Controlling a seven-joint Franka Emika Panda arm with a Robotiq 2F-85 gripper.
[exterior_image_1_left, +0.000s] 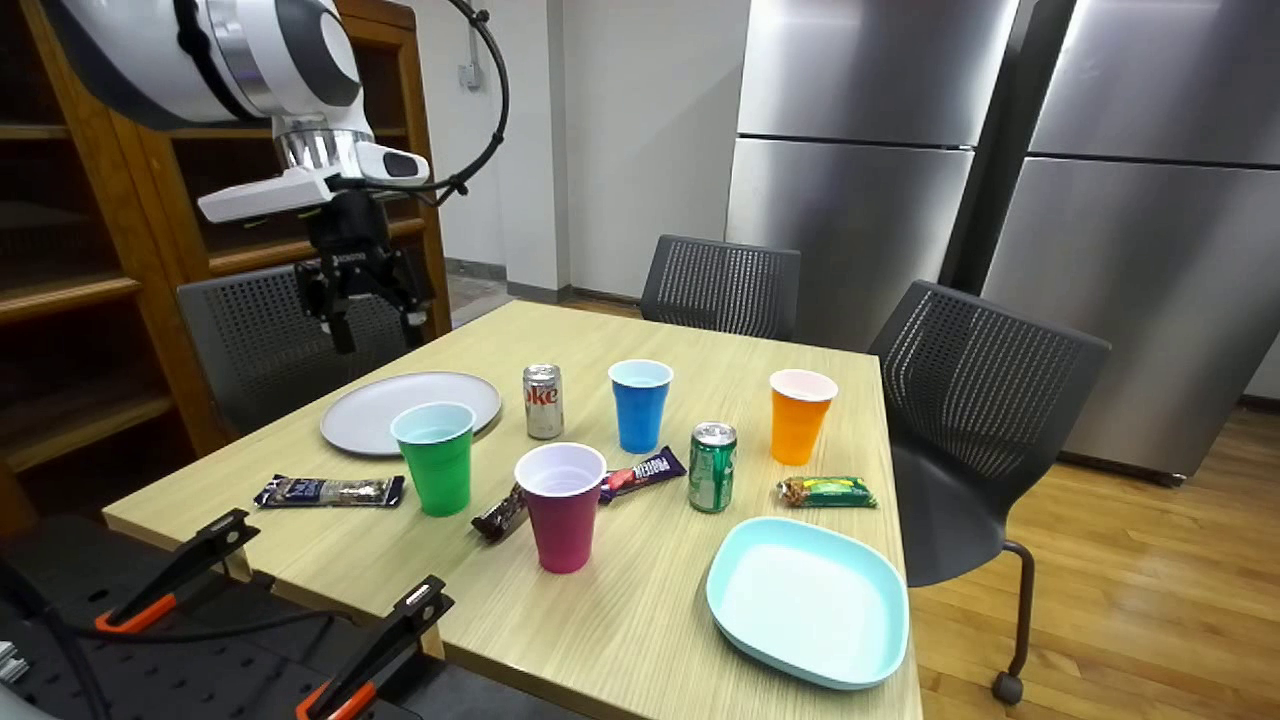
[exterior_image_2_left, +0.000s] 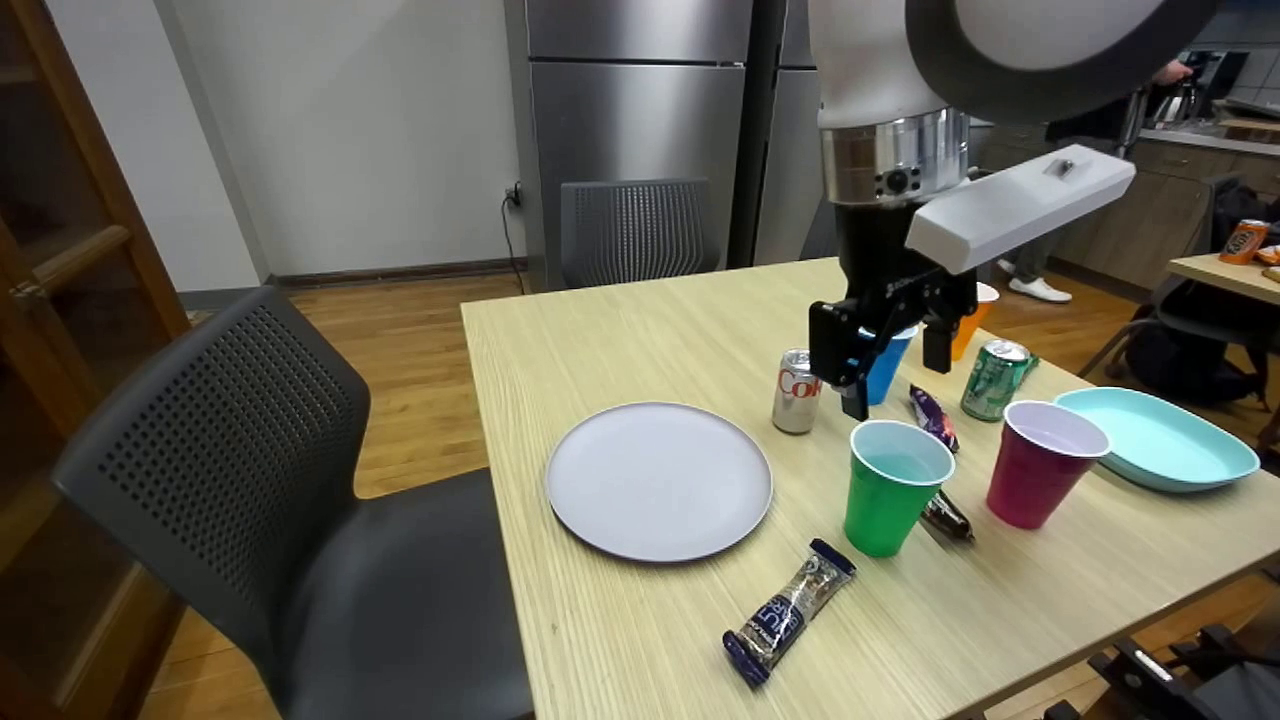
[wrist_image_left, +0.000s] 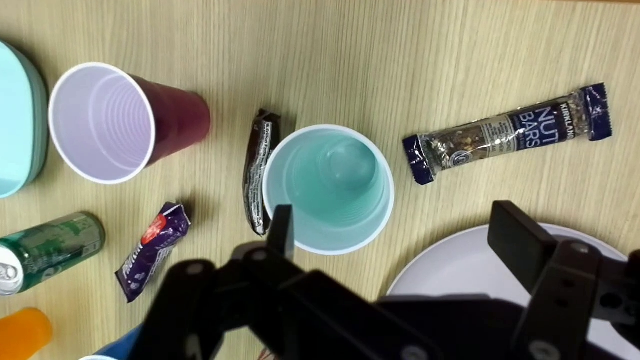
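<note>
Gripper (exterior_image_1_left: 378, 334) hangs higher than light-gray plate (exterior_image_2_left: 658, 480), fingers wide apart, nothing held; height probably for clearance. Near plate: green plastic cup (exterior_image_2_left: 884, 512), upright, likely for stable footing; Kirkland nut bar (wrist_image_left: 507, 133), lying flat; silver Coke can (exterior_image_1_left: 543, 403).

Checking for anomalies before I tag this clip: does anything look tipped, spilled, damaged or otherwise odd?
Nothing stands out. The green cup, maroon cup, blue cup and orange cup stand upright, as do the silver can and green can. No spill or damage is visible, and the open gripper holds nothing.
</note>
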